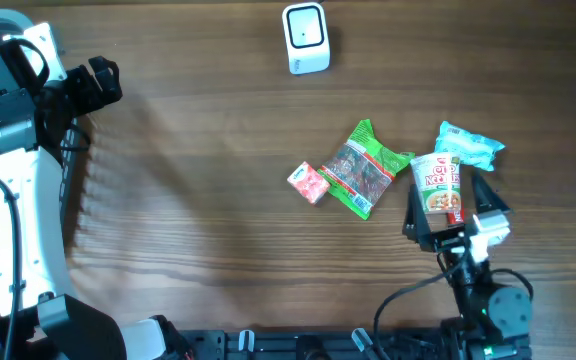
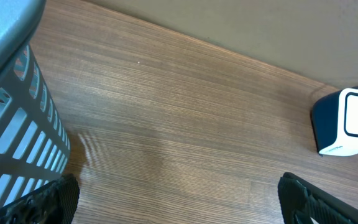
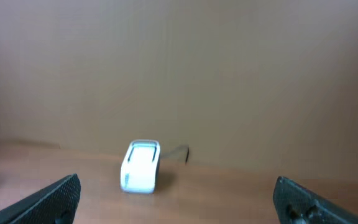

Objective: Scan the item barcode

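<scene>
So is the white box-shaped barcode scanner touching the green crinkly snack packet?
Apart. Overhead shows bare table between white scanner and green snack packet.

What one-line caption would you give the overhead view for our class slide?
Cup noodles and three packets lie on the wooden table, the white scanner beyond.

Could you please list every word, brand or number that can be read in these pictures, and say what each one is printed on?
"NOODLES": red letters on the noodle cup, only roughly legible.
Print on the green packet: too small to read.
Print on the pink packet: blurred, unreadable.
The blue packet: no legible text.
The scanner: no readable marking in any view.
</scene>
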